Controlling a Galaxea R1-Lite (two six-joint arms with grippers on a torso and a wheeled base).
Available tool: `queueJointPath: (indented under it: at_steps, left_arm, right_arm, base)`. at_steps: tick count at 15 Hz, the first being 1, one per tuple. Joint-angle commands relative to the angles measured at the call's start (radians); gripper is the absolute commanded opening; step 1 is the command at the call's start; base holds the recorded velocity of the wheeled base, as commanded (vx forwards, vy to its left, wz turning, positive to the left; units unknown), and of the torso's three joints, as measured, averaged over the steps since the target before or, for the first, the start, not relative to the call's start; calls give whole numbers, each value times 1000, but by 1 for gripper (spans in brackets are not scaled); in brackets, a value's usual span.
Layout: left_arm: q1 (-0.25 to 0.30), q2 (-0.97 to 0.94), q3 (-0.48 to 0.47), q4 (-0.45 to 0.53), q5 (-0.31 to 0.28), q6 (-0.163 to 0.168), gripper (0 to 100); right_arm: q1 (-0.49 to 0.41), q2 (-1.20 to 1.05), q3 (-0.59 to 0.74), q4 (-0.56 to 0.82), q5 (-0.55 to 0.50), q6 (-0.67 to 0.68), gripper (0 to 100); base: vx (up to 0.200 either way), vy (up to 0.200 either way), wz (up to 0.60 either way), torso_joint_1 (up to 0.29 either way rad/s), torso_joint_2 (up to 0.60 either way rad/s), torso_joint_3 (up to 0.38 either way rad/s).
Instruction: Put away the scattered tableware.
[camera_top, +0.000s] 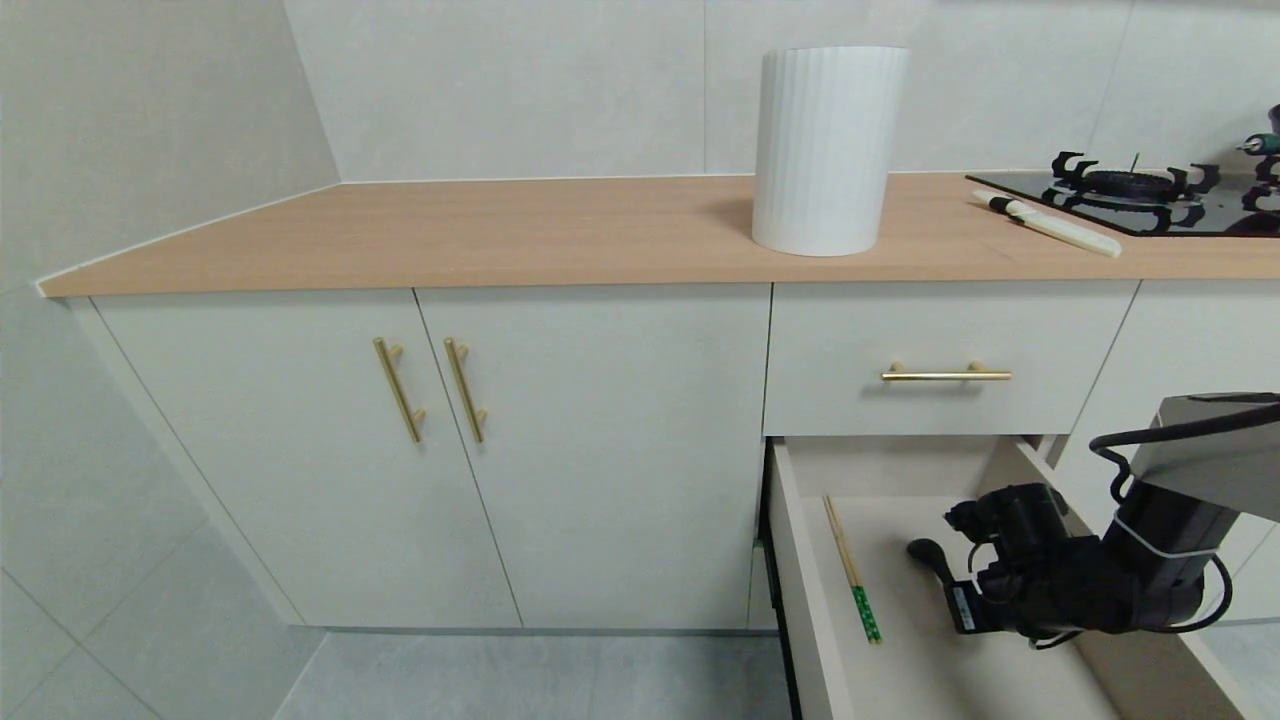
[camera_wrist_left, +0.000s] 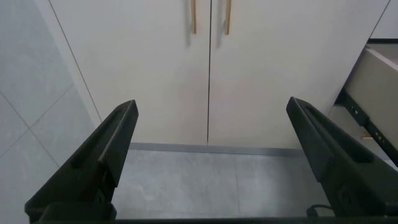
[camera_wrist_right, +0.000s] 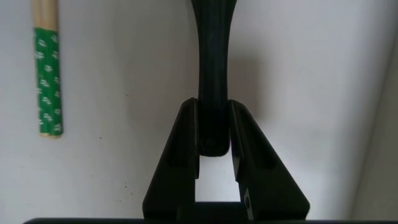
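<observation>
The lower drawer (camera_top: 800, 590) stands pulled out at the bottom right of the head view. A pair of wooden chopsticks with green ends (camera_top: 852, 580) (camera_wrist_right: 46, 68) lies on its floor. My right gripper (camera_top: 958, 585) (camera_wrist_right: 214, 118) is inside the drawer, shut on the handle of a black utensil (camera_top: 925, 555) (camera_wrist_right: 211, 50) that points away over the drawer floor. A knife with a white handle (camera_top: 1050, 222) lies on the wooden counter (camera_top: 500, 235) beside the stove. My left gripper (camera_wrist_left: 211, 109) is open with nothing between its fingers, facing the cabinet doors (camera_wrist_left: 205, 68) low above the floor.
A tall white ribbed container (camera_top: 825, 150) stands on the counter. The black gas stove (camera_top: 1130, 195) is at the far right. Above the open drawer is a closed one with a gold handle (camera_top: 945, 375). Two cabinet doors with gold handles (camera_top: 430, 390) are to the left.
</observation>
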Motion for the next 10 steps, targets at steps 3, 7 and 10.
queueJointPath:
  at_steps: [3, 7, 10]
  left_arm:
    - [0, 0, 0, 0, 0, 0, 100]
    - [0, 0, 0, 0, 0, 0, 100]
    - [0, 0, 0, -1, 2, 0, 100]
  right_arm:
    - [-9, 7, -6, 1, -1, 0, 100]
    - [-9, -2, -6, 1, -1, 3, 100]
    - [-9, -88, 22, 4, 1, 3, 100]
  base:
    - [0, 0, 0, 0, 0, 0]
    - [0, 0, 0, 0, 0, 0]
    - [0, 0, 0, 0, 0, 0]
